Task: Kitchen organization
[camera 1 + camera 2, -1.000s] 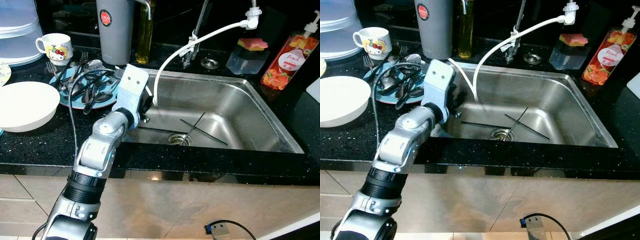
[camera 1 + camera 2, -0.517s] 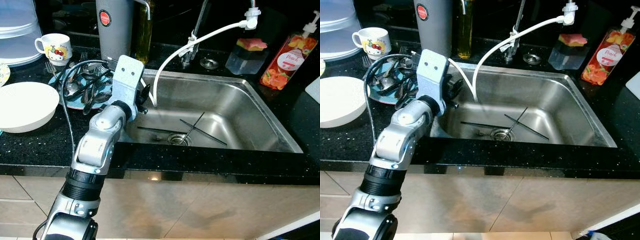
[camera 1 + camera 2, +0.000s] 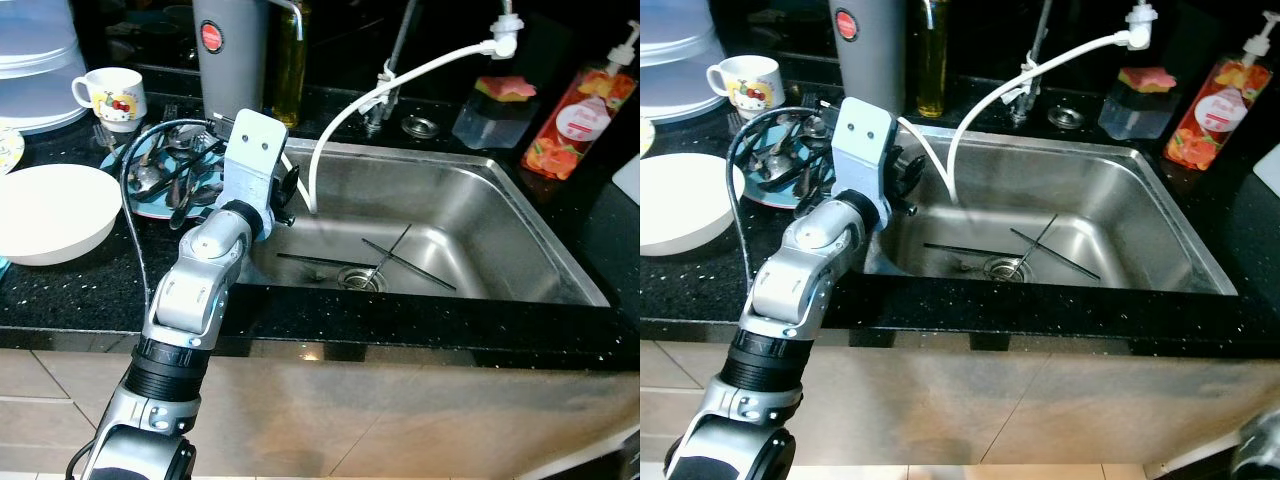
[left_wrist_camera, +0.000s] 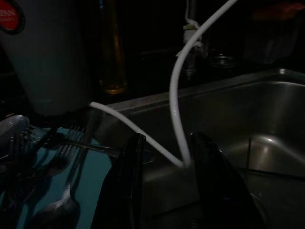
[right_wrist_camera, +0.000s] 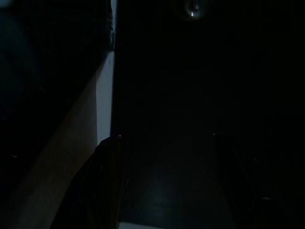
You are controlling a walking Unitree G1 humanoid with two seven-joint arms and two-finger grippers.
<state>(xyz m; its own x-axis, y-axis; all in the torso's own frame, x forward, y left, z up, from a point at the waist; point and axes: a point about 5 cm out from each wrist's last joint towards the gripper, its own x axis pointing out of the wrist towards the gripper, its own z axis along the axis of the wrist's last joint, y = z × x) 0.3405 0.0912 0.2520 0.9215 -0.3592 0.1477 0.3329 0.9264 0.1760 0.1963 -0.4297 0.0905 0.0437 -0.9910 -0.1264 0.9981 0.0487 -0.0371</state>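
left wrist view is showing the left gripper (image 4: 164,183) hanging parted, empty, a thin white hose (image 4: 177,90) crossing before the stainless steel sink (image 4: 267,119); right gripper's (image 5: 167,191) fingers also gaping.

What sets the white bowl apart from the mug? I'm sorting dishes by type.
The white bowl is wide, shallow and plain; the mug is small, tall, has a handle and a cartoon print. The bowl sits near the counter's front, the mug farther back. Both are white, upright and stand left of the sink.
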